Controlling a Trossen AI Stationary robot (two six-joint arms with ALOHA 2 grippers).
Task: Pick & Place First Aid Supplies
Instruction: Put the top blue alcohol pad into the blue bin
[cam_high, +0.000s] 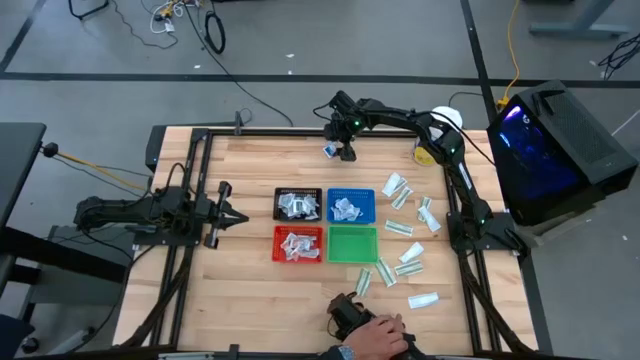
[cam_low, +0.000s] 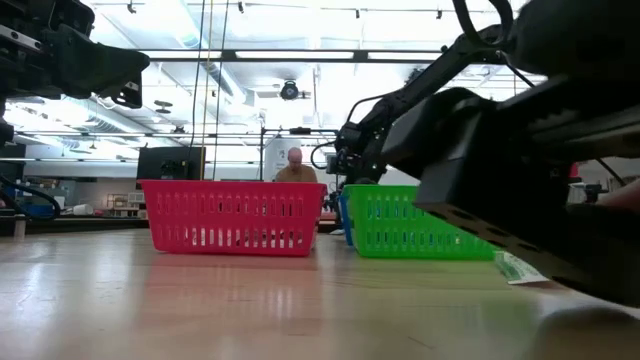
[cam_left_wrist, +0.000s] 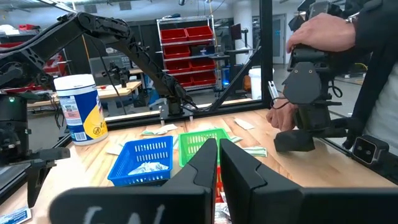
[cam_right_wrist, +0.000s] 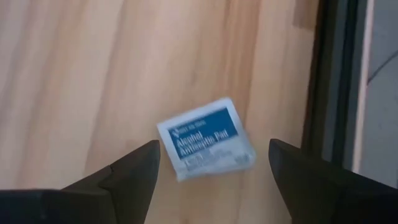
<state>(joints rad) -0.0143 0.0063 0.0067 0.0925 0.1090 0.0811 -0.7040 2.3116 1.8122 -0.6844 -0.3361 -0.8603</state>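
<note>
Hovering near the table's 12 o'clock edge, the right gripper (cam_right_wrist: 211, 165) hangs with its fingers spread wide and empty over a square white-and-blue packet (cam_right_wrist: 206, 139) lying flat on the wood (cam_high: 250, 170), the packet sitting between the two fingertips. More packets (cam_high: 405, 235) lie scattered at about 3 to 4 o'clock of the four trays (cam_high: 326, 225). The left gripper (cam_high: 228, 213) waits at 9 o'clock, fingers nearly together and holding nothing.
</note>
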